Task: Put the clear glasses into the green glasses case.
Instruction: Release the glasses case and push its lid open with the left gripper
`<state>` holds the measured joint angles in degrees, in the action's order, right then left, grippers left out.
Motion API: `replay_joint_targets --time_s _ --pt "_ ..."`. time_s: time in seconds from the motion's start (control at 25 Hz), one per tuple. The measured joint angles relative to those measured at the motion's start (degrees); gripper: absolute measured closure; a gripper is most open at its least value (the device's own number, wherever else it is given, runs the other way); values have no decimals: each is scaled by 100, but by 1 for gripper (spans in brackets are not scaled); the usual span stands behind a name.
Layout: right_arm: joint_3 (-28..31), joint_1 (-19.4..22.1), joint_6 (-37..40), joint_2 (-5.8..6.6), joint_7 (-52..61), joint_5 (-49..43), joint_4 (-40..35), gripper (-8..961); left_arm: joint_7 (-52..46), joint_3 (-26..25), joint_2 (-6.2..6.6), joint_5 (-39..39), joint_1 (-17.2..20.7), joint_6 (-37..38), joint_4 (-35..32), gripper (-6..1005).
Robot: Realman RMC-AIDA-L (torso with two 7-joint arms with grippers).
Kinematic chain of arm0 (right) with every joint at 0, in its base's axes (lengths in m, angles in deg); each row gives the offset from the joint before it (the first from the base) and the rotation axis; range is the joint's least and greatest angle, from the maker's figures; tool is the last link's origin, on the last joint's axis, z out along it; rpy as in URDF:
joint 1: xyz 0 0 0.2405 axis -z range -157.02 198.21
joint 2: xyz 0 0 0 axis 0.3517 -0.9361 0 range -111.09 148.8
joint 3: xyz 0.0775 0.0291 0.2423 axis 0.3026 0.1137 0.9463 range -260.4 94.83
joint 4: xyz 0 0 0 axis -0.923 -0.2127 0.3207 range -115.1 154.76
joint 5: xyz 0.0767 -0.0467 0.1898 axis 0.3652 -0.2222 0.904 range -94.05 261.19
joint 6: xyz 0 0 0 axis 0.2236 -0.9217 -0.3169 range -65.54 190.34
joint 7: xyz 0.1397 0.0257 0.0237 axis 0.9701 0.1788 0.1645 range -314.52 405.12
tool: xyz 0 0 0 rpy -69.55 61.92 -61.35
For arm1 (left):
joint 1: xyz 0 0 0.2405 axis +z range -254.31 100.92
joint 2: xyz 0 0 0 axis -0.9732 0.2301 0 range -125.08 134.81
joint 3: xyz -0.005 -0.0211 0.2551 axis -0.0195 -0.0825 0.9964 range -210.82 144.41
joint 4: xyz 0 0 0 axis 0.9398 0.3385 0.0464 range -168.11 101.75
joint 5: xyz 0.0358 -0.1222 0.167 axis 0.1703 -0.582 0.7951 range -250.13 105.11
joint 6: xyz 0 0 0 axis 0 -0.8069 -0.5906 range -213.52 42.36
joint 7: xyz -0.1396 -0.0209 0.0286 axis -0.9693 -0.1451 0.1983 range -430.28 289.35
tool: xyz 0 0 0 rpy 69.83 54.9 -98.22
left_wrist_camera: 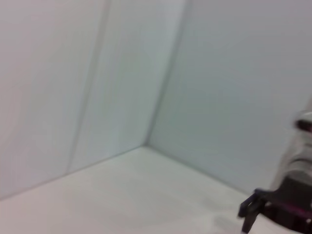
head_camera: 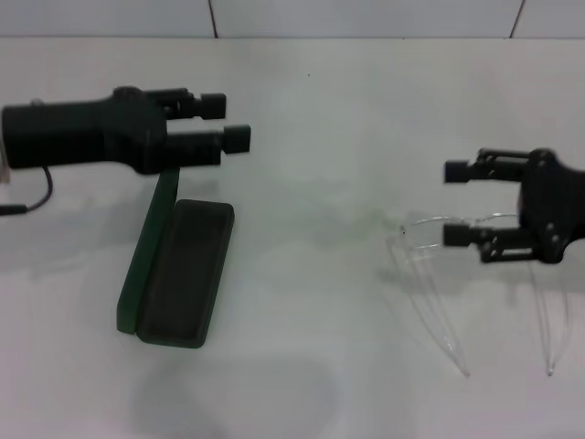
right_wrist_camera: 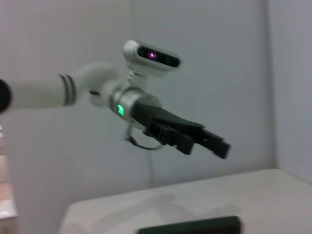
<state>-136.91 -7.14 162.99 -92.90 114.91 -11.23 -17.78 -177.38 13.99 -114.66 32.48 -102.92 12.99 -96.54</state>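
The green glasses case (head_camera: 183,274) lies open on the white table at the left, its lid (head_camera: 144,256) standing up along the left side; its edge (right_wrist_camera: 192,226) also shows in the right wrist view. Above the case's far end hangs my left gripper (head_camera: 226,122), open and holding nothing; it is seen as well in the right wrist view (right_wrist_camera: 207,139). At the right, the clear glasses (head_camera: 430,229) rest on the table, their temple arms (head_camera: 439,320) unfolded toward me. My right gripper (head_camera: 460,203) is open over the glasses' front frame, gripping nothing.
A white tabletop (head_camera: 311,347) is bounded by pale walls at the back (head_camera: 366,16). A black cable (head_camera: 27,203) trails at the far left. The left wrist view shows a wall corner (left_wrist_camera: 146,141) and my right arm's gripper (left_wrist_camera: 251,214) farther off.
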Motion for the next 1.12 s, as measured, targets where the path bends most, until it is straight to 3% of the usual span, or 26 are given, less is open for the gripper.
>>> replay_joint_targets --time_s 0.32,0.68,0.92,1.12 --pt "272 81 -404 300 5 -22 -7 186 -2004 187 -2 1416 -447 -158 -1195 290" --pt "420 -53 -554 535 -4 -23 -21 186 -4597 1434 5 3067 -579 -190 -2561 295" --pt "429 -125 -595 577 -6 -23 -98 187 -5614 1994 1 3943 -588 -164 -2671 304" --pt "429 -152 -610 586 -7 -22 -160 186 -5869 2099 -6 4248 -588 -120 -2490 304"
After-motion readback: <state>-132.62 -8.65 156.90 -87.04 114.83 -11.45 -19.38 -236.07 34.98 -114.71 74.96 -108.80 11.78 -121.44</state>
